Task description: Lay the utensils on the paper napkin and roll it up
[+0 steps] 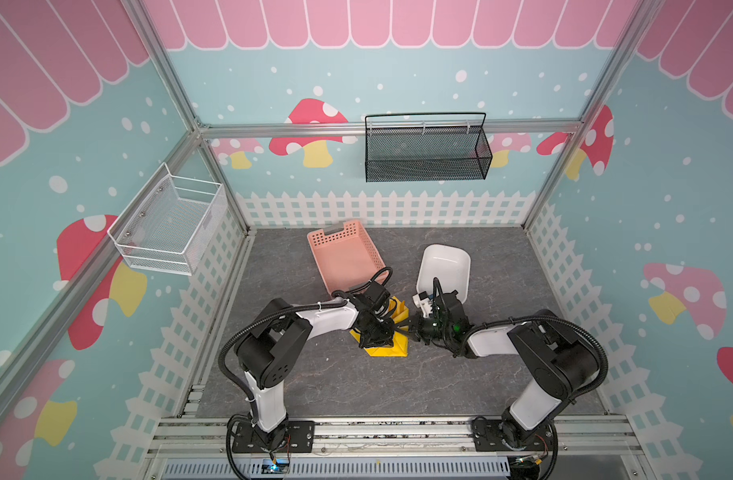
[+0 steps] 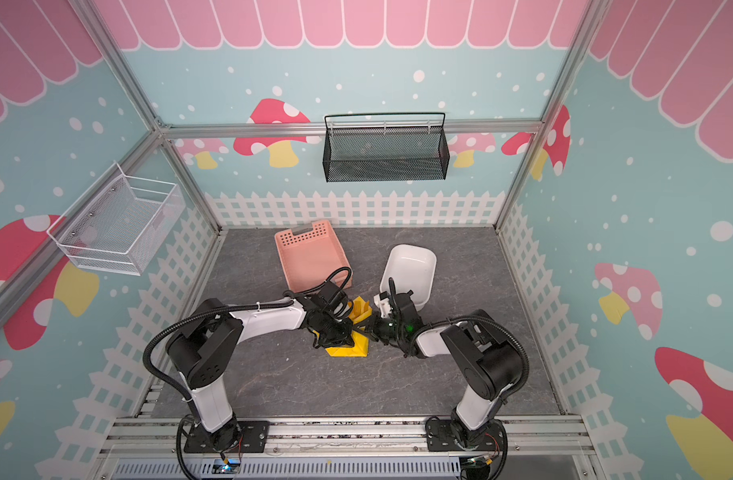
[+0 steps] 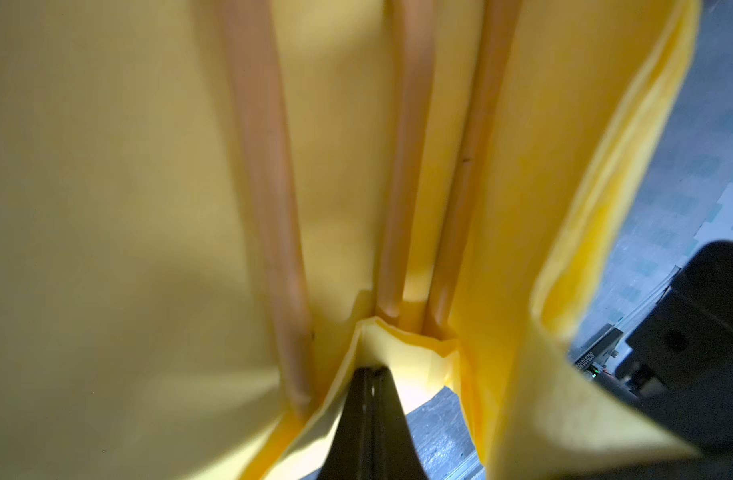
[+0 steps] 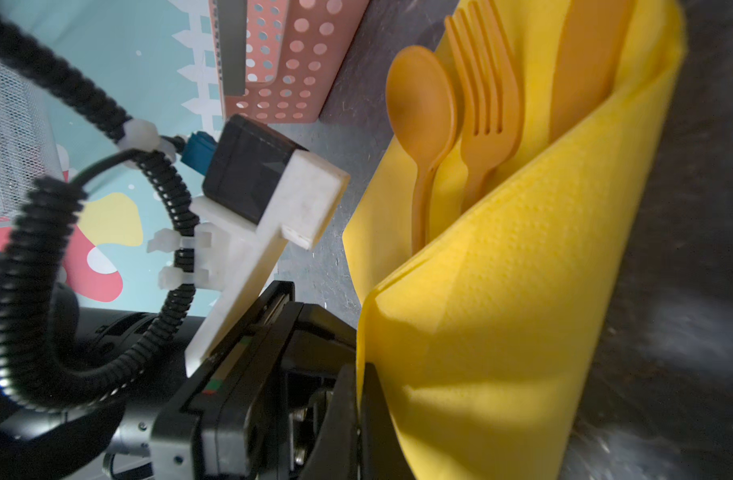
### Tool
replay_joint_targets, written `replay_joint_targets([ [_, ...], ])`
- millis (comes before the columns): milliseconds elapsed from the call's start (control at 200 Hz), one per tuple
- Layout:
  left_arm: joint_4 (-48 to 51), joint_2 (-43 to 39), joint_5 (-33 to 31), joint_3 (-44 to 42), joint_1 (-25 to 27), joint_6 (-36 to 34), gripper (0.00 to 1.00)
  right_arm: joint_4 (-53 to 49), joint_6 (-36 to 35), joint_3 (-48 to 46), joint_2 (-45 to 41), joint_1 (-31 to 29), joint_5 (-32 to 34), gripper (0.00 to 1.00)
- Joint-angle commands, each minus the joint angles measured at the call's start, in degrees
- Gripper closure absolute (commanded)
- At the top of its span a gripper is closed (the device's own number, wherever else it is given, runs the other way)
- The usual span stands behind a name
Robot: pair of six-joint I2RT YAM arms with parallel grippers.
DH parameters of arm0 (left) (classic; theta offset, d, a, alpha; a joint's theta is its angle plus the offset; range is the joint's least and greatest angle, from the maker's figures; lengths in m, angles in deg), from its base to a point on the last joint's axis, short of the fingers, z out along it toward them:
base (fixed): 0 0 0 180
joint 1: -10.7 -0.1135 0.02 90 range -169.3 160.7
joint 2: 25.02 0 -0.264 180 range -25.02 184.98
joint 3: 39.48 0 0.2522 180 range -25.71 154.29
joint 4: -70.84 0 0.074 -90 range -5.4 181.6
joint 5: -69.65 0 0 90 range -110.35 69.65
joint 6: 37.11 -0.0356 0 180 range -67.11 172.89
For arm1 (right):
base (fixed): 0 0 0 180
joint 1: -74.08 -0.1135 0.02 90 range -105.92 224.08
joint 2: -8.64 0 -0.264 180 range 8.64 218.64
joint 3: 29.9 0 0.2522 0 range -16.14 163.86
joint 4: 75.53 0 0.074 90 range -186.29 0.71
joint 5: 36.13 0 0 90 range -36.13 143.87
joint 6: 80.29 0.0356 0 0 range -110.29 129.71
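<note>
On the grey table [image 1: 356, 386] I see the pink basket [image 1: 335, 235] far back near the middle; the white tub [image 1: 444, 253] sits to its right, a little apart from it; both show up in both top views.

Near the basket's near end lies the paper napkin [image 1: 387, 351], bright yellow, right between my two arms; one side of it is folded up and over, so it looks like a loose pocket [image 4: 502, 311].

My left gripper [image 3: 373, 374] reaches in from the left; its black fingers are pressed together on a pinched fold of the napkin; my right gripper [image 4: 362, 374] comes in from the right, squeezed tight on the napkin's edge; the two grippers are close to each other over the napkin.

Tucked inside the napkin are the utensils [image 3: 406, 166], all orange, side by side; I can see three long handles in the left wrist view; the spoon [image 4: 421, 104] and the fork [image 4: 487, 91] poke out of the far end toward the basket, touching each other; a third flat piece [image 4: 585, 62] lies beside the fork; it is a knife.
</note>
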Motion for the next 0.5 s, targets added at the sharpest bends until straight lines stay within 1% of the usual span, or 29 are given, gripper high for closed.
replay_joint_targets([
  [0, 0.8, 2.1, -0.7, 0.4, -0.1, -0.1, 0.99, 2.3, 0.7, 1.3, 1.1, -0.8, -1.5, 1.0],
  [225, 0.7, 2.2, -0.6, 0.3, -0.1, -0.1, 0.99, 2.6, 0.8, 1.3, 1.9, -1.3, -2.2, 1.0],
  [495, 0.5, 2.0, -0.7, 0.2, -0.1, -0.1, 0.99, 4.0, 1.1, 2.6, 5.0, -2.4, -4.0, 1.0],
])
